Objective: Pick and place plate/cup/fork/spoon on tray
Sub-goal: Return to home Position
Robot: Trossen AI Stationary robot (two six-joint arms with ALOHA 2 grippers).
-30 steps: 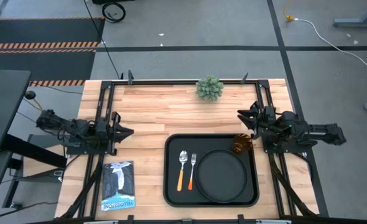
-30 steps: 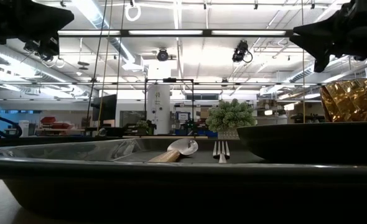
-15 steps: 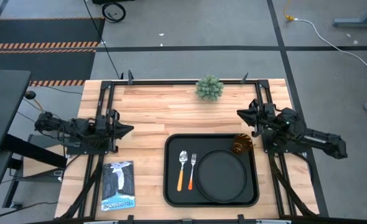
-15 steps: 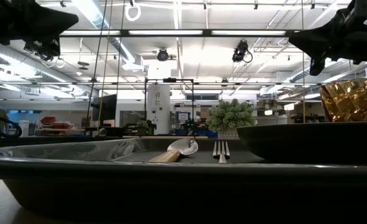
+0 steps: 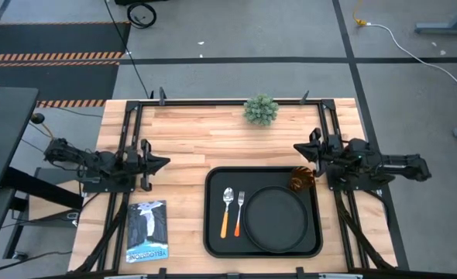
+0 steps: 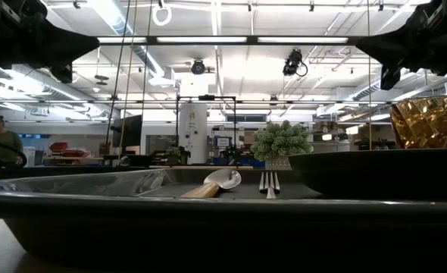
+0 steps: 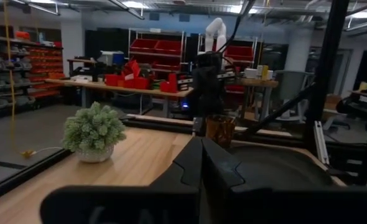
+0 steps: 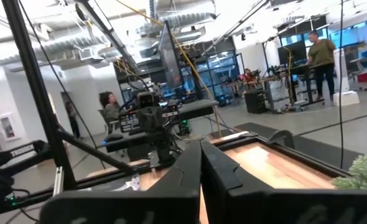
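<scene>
large black rectangular tray [image 5: 211,232] holds round black plate [image 5: 275,218], amber tumbler [image 5: 301,180] at 1 o'clock, spoon [image 5: 227,206], fork [image 5: 239,209] at 9; both grippers clenched, empty; task judged complete.

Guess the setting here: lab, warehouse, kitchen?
Most likely a robotics lab or workshop in an industrial hall. Red parts bins on racks and a workbench stand behind the table, exposed ducts and strip lights run overhead, and people work at desks with monitors.
</scene>
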